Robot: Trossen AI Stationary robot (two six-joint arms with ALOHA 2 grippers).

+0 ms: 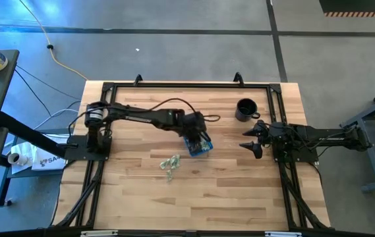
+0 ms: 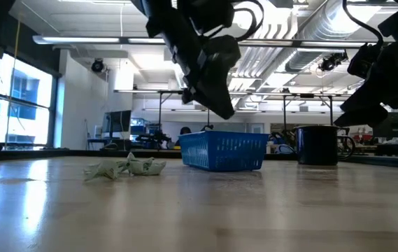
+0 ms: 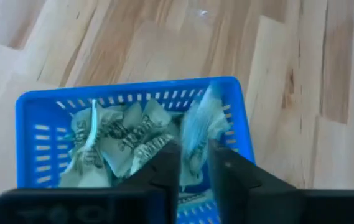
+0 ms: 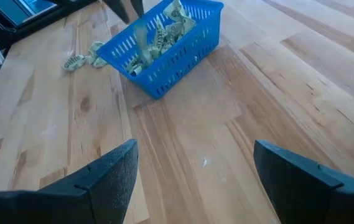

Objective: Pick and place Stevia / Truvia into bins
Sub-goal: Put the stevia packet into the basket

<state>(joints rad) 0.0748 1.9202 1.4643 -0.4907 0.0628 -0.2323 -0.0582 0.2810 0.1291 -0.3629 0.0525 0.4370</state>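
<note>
The blue tray (image 1: 198,145) (image 2: 223,150) sits on its base near the table's middle and holds several pale green packets (image 3: 124,140). My left gripper (image 1: 198,135) (image 3: 193,163) hovers open right above it. One blurred packet (image 3: 198,130) (image 4: 141,36) shows in the air just under the fingertips, over the tray's inside. A small heap of loose packets (image 1: 170,164) (image 2: 125,168) lies flat on the table, on the near-left side of the tray. My right gripper (image 1: 252,139) (image 4: 195,168) waits open at the table's right side, touching nothing.
A black mug (image 1: 245,109) (image 2: 317,143) stands upright at the far right, beyond my right gripper. Bare wood (image 1: 227,191) stretches across the near half of the table. A black frame (image 1: 187,84) runs along the table's edges.
</note>
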